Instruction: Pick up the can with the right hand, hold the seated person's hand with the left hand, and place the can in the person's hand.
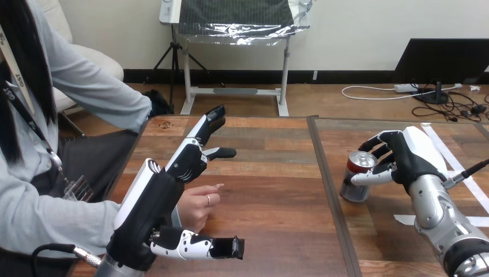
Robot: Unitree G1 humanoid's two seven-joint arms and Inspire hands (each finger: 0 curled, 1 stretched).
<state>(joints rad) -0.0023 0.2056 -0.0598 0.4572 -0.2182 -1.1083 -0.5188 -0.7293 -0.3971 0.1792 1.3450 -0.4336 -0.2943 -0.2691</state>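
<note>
A silver can (356,186) with a red band near its top stands upright on the right part of the wooden table (271,190). My right hand (416,153) is at the can's right side, fingers curled behind its top and thumb across its front. The person's hand (199,208) rests on the table near the left edge, fingers loosely curled and one pointing right. My left hand (147,202) lies over the person's wrist, fingers straight and pointing to the far right, thumb stretched out below the person's hand, not closed round it.
A seam (326,190) runs front to back between the two table tops, just left of the can. White tape strips (455,167) lie on the table's right part. The person sits at the table's left side.
</note>
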